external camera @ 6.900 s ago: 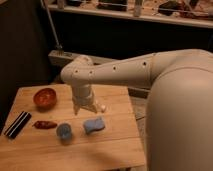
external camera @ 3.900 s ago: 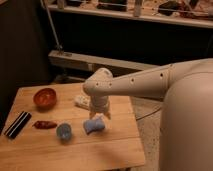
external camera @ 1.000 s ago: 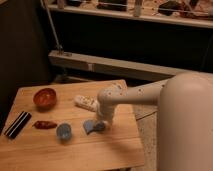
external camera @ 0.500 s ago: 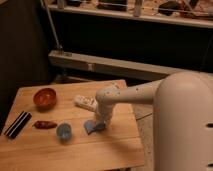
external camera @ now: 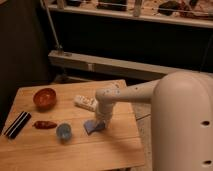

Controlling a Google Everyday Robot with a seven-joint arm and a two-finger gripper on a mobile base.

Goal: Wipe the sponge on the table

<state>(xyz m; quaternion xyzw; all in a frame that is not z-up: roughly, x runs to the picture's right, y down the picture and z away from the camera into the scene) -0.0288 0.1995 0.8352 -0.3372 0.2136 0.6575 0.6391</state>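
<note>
gripper (external camera: 102,119): down on sponge (external camera: 91,126); grip state cannot tell
sponge: mid-table (external camera: 115,150), blue cup (external camera: 63,131) near its left
room: bare wood toward front and right edges

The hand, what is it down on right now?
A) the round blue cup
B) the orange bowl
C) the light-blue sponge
C: the hand is down at the light-blue sponge on the table. The blue cup stands apart beside the sponge, and the orange bowl sits far off by the back corner.
</note>
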